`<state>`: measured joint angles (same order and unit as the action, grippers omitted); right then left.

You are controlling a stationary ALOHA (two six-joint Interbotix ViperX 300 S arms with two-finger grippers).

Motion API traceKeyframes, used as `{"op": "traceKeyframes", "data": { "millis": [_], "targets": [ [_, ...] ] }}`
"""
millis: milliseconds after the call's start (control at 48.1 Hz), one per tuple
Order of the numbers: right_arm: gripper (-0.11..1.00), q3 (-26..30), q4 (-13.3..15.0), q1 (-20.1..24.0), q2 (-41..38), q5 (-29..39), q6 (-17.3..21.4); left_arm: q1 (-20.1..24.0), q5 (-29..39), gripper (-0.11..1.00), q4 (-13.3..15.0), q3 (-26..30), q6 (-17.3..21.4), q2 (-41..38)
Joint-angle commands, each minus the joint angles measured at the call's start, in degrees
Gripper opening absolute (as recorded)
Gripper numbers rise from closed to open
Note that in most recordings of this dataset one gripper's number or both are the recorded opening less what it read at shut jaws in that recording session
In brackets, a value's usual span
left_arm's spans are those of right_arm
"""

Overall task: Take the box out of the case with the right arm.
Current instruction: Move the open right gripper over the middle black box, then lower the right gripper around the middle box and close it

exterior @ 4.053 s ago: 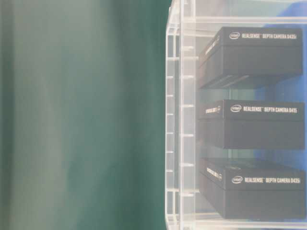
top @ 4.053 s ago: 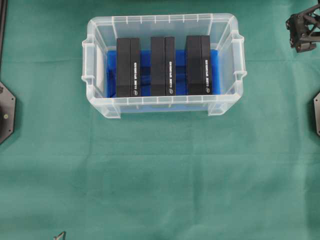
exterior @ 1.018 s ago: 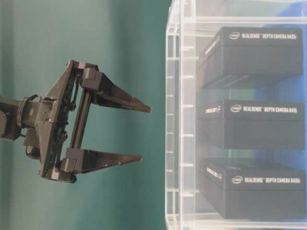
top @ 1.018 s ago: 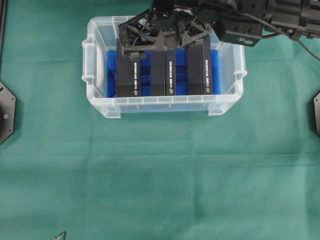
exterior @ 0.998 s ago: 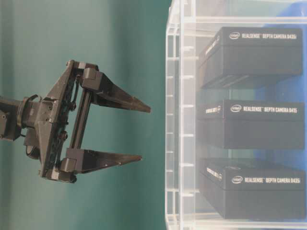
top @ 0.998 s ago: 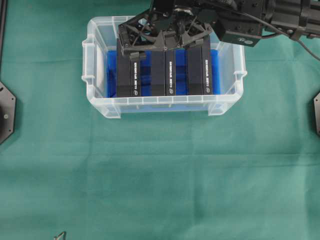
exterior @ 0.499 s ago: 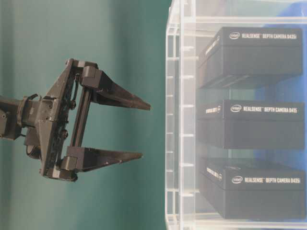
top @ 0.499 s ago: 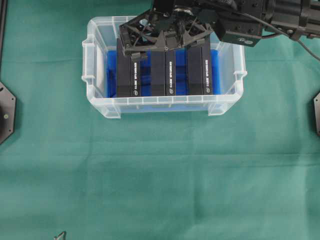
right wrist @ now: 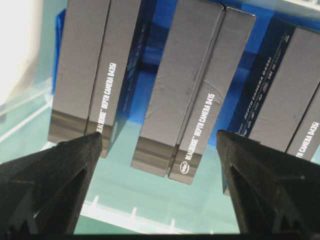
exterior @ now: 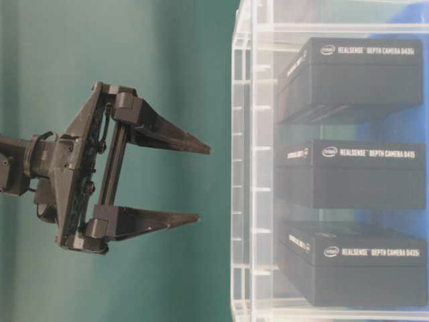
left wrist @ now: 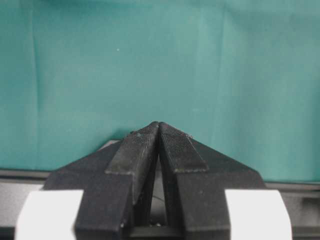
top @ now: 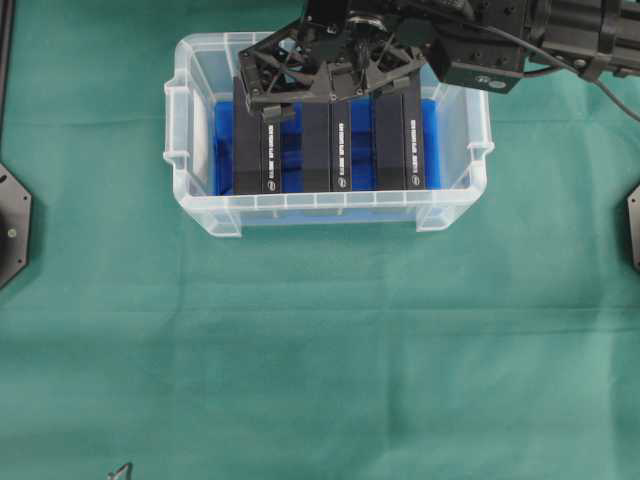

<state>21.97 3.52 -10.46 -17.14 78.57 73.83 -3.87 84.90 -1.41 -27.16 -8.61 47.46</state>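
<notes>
The clear case stands at the far middle of the green cloth, blue sheet on its bottom. Three black boxes stand in it side by side: left, middle, right. My right gripper hangs open above their far ends, holding nothing. The right wrist view has its fingers wide apart, the middle box in line between the tips of that gripper. From table level it is above the case rim. My left gripper is shut on nothing over bare cloth.
The right arm's black body and cable cross the far right corner. Black base plates sit at the left edge and the right edge. Green cloth covers the table in front of the case.
Four seconds ago the right gripper sat at the far right corner; it now hangs over the case. Over the last second it has barely shifted and stays open.
</notes>
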Motion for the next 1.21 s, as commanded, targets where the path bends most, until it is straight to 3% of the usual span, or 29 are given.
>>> {"op": "traceKeyframes", "data": {
  "millis": [0, 1185],
  "targets": [
    [0.94, 0.97, -0.18, 0.18, 1.05, 0.18, 0.18, -0.18, -0.18, 0.0, -0.09, 1.41, 0.09, -0.35],
    [0.94, 0.35, -0.18, 0.26, -0.53, 0.79, 1.23, -0.18, -0.18, 0.0, -0.09, 1.41, 0.09, 0.0]
  ]
}}
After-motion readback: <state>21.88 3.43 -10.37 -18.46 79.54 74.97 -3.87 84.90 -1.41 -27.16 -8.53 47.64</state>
